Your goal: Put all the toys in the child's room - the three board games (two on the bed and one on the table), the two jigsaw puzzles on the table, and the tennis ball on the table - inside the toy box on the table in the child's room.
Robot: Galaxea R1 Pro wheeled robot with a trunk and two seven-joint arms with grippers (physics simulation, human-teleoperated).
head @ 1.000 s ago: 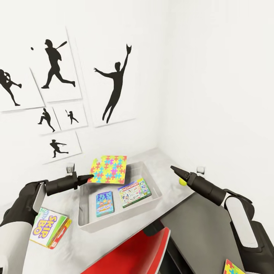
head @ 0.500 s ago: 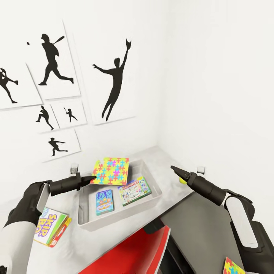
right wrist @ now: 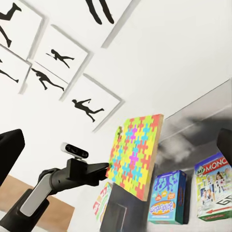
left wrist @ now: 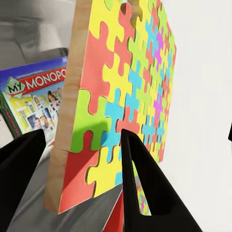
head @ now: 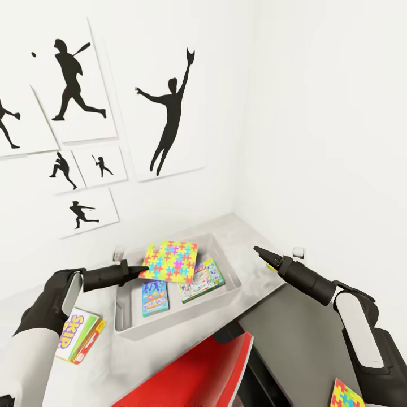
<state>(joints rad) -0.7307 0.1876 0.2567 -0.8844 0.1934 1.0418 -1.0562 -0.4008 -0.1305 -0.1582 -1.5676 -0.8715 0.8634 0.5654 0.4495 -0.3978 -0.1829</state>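
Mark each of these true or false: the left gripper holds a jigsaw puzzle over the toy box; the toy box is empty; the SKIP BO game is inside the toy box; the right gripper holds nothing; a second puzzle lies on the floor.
1. The left gripper holds a jigsaw puzzle over the toy box. True.
2. The toy box is empty. False: a small blue game and a Monopoly game lie in it.
3. The SKIP BO game is inside the toy box. False: it lies on the table beside the box.
4. The right gripper holds nothing. True.
5. A second puzzle lies on the floor. True, low at the head view's right.
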